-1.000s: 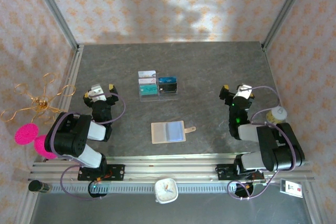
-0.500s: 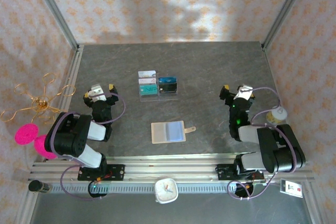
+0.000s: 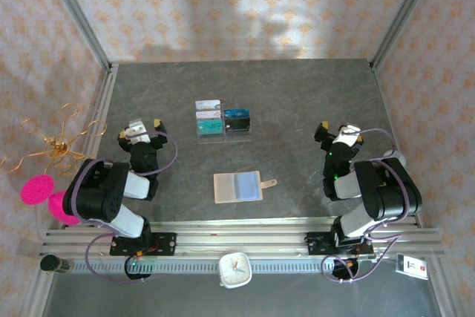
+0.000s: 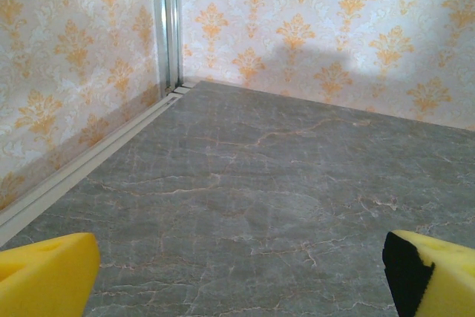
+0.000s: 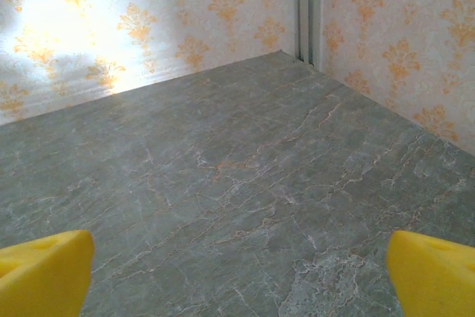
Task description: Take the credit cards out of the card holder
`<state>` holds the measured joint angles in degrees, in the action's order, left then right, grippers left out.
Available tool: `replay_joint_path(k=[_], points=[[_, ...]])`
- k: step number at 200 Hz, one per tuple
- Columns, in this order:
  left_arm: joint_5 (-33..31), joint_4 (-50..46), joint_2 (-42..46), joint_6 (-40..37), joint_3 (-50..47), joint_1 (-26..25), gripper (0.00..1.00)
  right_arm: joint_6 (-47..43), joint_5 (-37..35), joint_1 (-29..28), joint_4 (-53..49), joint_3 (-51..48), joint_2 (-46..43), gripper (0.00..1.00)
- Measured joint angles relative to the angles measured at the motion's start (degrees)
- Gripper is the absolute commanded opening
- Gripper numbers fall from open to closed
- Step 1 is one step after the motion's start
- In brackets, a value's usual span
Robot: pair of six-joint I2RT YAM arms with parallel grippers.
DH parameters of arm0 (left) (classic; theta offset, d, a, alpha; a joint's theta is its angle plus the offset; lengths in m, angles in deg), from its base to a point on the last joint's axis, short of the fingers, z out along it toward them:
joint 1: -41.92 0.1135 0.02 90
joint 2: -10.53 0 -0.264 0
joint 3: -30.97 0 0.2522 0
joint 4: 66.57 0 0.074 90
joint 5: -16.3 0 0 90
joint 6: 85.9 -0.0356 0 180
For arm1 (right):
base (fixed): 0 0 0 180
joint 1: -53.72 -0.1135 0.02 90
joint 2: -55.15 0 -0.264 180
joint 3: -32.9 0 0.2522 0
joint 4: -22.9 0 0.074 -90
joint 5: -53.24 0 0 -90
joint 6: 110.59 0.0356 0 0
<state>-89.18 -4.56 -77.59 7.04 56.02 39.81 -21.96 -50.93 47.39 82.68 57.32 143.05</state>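
The card holder (image 3: pixel 226 188) lies open and flat on the grey table, between the two arms and near the front. It is beige, with a snap tab (image 3: pixel 270 182) pointing right. A pale blue-grey panel (image 3: pixel 247 185) covers its right half; whether that is a card or lining I cannot tell. Behind it stands a clear acrylic tray (image 3: pixel 223 136) holding white, teal and dark blue credit cards (image 3: pixel 210 126). My left gripper (image 3: pixel 139 127) (image 4: pixel 241 280) hangs open over bare table to the left. My right gripper (image 3: pixel 338 131) (image 5: pixel 237 272) hangs open to the right. Both are empty.
Wallpapered walls and aluminium posts (image 3: pixel 78 20) close in the table. A gold wire ornament (image 3: pixel 46 143) and pink discs (image 3: pixel 37 189) sit outside the left rail. A white clock (image 3: pixel 235 269) rests on the front rail.
My right arm has swung slightly left and back at its bulky upper part, and its gripper shifted a little right and nearer. The left arm, wallet and tray have not moved.
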Motion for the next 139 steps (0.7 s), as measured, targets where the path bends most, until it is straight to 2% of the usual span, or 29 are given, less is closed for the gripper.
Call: replay_joint_path(k=[139], points=[[0.0,0.0,0.0,0.0,0.0,0.0,1.0,0.24,-1.05,0.0,0.02,0.22,0.0,1.0]])
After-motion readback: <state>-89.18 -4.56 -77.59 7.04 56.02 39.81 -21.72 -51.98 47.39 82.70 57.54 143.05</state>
